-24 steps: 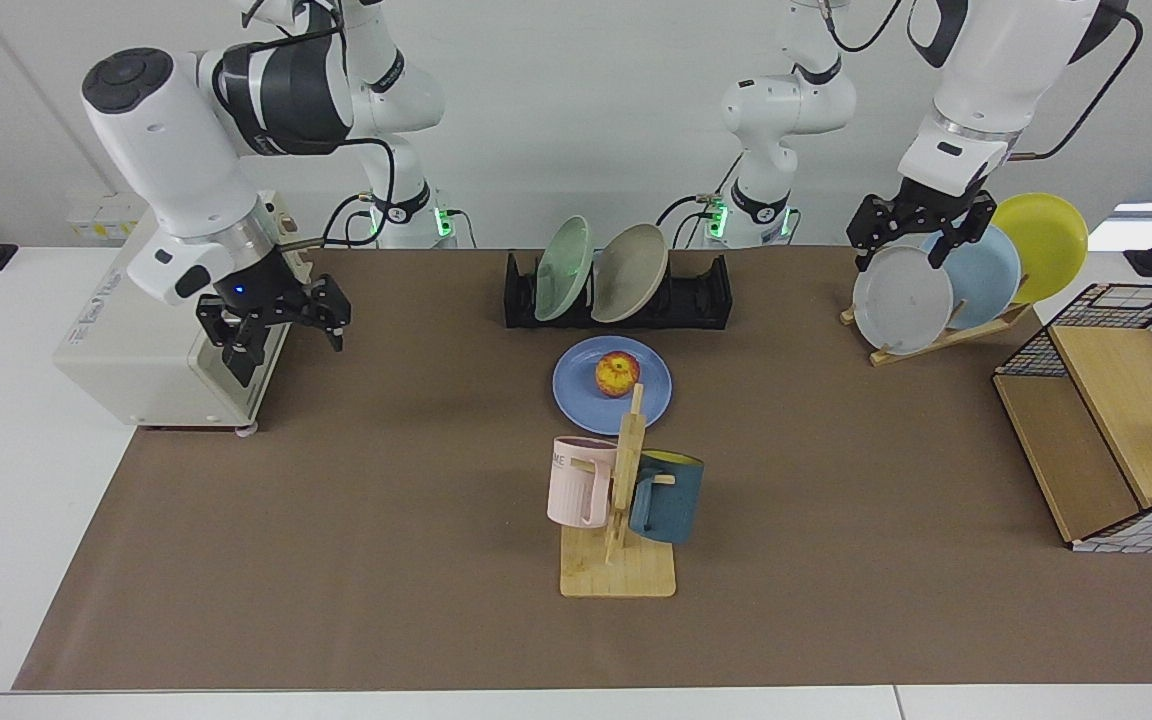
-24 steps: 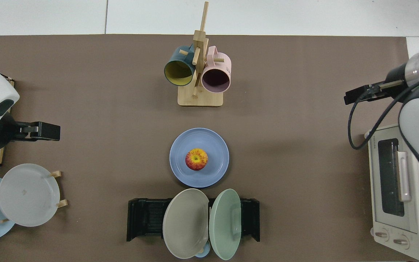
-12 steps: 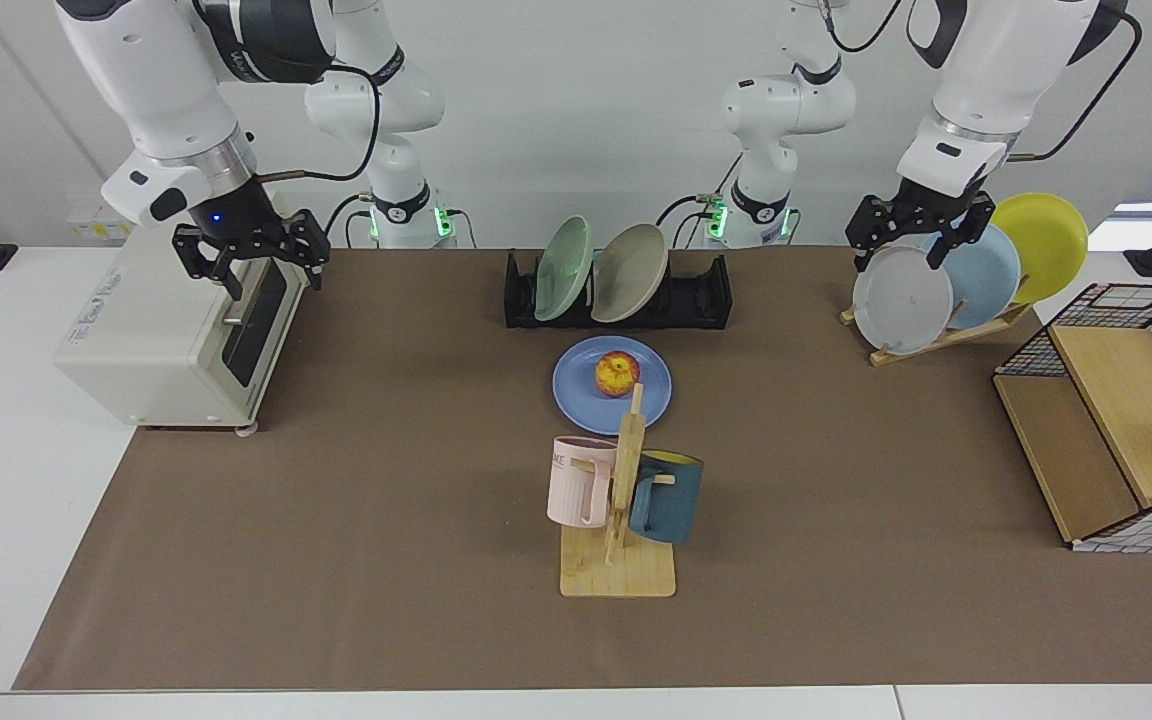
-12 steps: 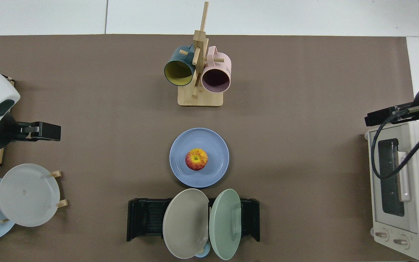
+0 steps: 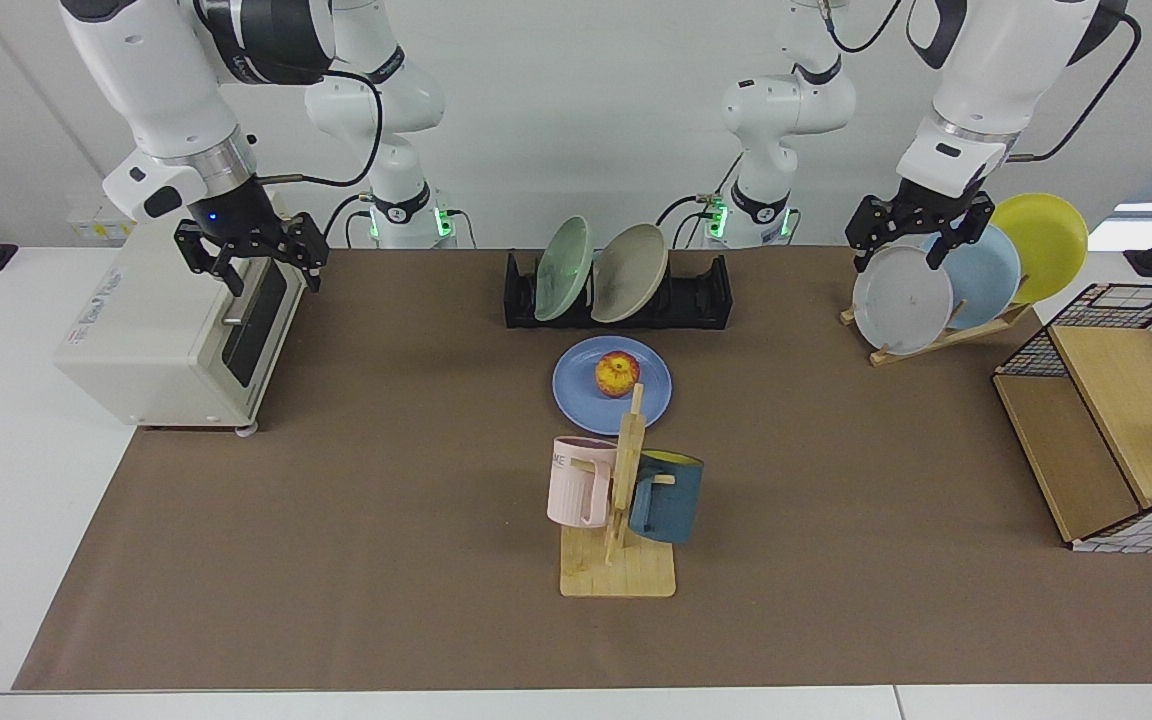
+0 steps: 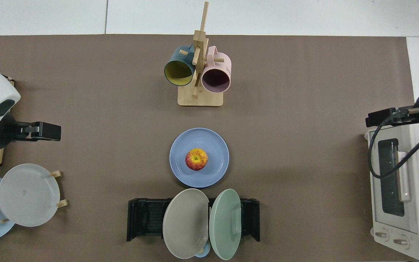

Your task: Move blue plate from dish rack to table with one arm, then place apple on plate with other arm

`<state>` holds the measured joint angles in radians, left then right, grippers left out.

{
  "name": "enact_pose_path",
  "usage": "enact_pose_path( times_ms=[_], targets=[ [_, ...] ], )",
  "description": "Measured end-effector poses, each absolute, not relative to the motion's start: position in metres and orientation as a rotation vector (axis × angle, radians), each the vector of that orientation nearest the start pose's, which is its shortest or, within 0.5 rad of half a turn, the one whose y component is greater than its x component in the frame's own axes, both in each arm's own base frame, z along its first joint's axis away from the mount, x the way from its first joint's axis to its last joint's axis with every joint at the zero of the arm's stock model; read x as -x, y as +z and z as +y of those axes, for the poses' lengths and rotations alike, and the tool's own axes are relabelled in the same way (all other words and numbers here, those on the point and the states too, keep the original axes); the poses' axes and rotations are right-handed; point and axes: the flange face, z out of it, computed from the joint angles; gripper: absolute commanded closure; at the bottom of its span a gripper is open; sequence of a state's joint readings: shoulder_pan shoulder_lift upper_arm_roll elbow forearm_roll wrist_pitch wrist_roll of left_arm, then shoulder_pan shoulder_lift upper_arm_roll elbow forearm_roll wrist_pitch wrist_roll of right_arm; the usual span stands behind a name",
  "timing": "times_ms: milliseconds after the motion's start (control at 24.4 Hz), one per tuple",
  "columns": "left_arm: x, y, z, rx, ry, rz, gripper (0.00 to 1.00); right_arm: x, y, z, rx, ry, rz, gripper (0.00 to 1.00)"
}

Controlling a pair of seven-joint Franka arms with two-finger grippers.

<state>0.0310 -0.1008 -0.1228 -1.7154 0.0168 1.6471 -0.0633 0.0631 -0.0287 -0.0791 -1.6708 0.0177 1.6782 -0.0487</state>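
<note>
Since a second ago your right gripper [image 5: 251, 255] has risen over the toaster oven [image 5: 171, 335], fingers spread, empty; left gripper [image 5: 921, 230] waits open. Apple [image 5: 617, 374] sits on the blue plate [image 5: 576, 395] (twelve o'clock of the mug tree [image 5: 621, 500]) — rigid, probably slick — grip its rim.

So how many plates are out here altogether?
6: the blue plate flat on the mat under the apple, two in the dish rack, three on the wooden stand. Others may be hidden.
</note>
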Motion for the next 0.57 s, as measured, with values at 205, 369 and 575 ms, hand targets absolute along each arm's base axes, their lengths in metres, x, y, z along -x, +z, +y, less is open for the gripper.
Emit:
enact_pose_path(
  times_ms=[205, 369, 575],
  targets=[
    [-0.527, 0.617, -0.050, 3.114, -0.053, 0.045, 0.00, -0.552, 0.612, -0.019, 3.123, -0.026, -0.018, 0.00],
    [-0.527, 0.617, -0.050, 3.114, -0.052, 0.045, 0.00, -0.556, 0.616, -0.019, 3.124, -0.040, -0.017, 0.00],
    [-0.527, 0.616, -0.050, 3.115, -0.051, 0.045, 0.00, -0.558, 0.616, -0.018, 3.124, -0.047, -0.020, 0.00]
  ],
)
